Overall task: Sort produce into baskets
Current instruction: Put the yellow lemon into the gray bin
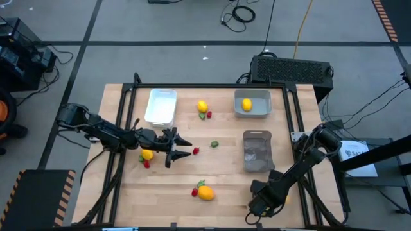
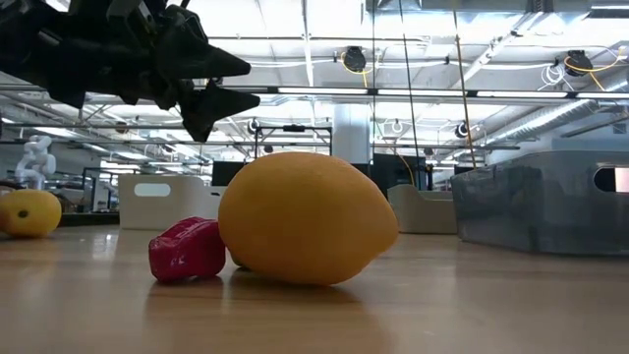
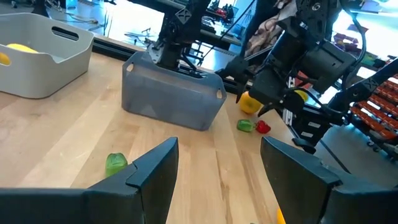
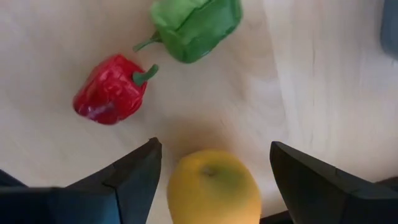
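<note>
Right claw (image 4: 214, 148) hangs open and empty over a lemon (image 4: 214, 190) near my surface's (image 1: 225, 167) front edge. I judge a pick is starting. Next I'd descend, close, and carry it to the grey basket (image 1: 260, 110). Left claw (image 1: 182, 146) waits open mid-surface.

The right gripper (image 4: 214, 180) looks down on the pale wooden desk (image 4: 323, 81), its two dark fingers (image 4: 127, 177) spread wide apart. A yellow lemon (image 4: 214, 190) sits between them, touching neither finger that can be seen. Beyond it lies a red pepper (image 4: 111, 90) with a green stem, and just beside that a green pepper (image 4: 196, 22), the two close but apart. A dark grey edge (image 4: 390, 28) shows at one corner.
</note>
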Action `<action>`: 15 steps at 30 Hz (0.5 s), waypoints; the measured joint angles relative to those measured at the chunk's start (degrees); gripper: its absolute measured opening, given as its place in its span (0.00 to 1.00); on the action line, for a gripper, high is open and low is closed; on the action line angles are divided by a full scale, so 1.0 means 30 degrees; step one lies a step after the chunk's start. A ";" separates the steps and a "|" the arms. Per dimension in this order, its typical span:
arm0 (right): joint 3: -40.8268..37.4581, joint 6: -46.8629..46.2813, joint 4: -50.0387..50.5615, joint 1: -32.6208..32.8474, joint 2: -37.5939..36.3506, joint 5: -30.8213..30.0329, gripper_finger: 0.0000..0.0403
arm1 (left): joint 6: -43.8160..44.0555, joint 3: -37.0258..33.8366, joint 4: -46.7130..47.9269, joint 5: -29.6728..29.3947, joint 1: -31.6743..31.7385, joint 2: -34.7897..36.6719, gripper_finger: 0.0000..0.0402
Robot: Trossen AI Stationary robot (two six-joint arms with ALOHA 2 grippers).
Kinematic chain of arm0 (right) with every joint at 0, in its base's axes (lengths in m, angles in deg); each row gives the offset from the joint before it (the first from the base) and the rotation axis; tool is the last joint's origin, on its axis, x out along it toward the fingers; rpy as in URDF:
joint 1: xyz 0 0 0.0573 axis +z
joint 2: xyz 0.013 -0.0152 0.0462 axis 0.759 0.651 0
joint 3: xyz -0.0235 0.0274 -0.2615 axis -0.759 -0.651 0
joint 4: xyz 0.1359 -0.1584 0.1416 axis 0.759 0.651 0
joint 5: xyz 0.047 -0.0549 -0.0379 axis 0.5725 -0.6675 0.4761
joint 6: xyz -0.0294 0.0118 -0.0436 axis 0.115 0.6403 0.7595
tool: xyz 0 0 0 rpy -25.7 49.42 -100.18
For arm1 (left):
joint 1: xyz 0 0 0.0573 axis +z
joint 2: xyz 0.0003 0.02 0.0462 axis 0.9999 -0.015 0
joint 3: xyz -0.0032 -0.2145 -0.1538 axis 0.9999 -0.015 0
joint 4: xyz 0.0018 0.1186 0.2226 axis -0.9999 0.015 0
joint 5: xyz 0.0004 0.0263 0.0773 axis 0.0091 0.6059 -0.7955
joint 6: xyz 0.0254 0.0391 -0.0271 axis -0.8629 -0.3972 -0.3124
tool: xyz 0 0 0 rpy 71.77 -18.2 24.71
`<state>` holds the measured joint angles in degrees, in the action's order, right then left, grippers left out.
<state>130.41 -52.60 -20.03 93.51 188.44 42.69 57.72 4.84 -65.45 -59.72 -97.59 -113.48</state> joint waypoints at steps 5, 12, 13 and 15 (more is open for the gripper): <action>0.0816 -0.0549 -0.0030 -0.0084 0.0000 0.0001 0.71 | 0.0002 0.0000 -0.0129 0.0006 0.0034 0.0000 0.59; 0.2304 -0.1136 0.1017 -0.0077 0.0000 -0.0003 0.71 | 0.0024 0.0000 -0.0193 0.0007 0.0036 0.0000 0.59; 0.2421 -0.1700 0.1477 -0.0077 0.0000 -0.0009 0.71 | 0.0024 0.0000 -0.0219 0.0007 0.0036 0.0000 0.59; 0.2652 -0.3130 0.2319 -0.0073 0.0000 0.0014 0.71 | 0.0024 0.0000 -0.0249 0.0007 0.0036 0.0000 0.59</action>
<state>138.36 -61.99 -13.07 93.29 188.44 42.73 57.79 4.84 -66.20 -59.70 -97.48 -113.48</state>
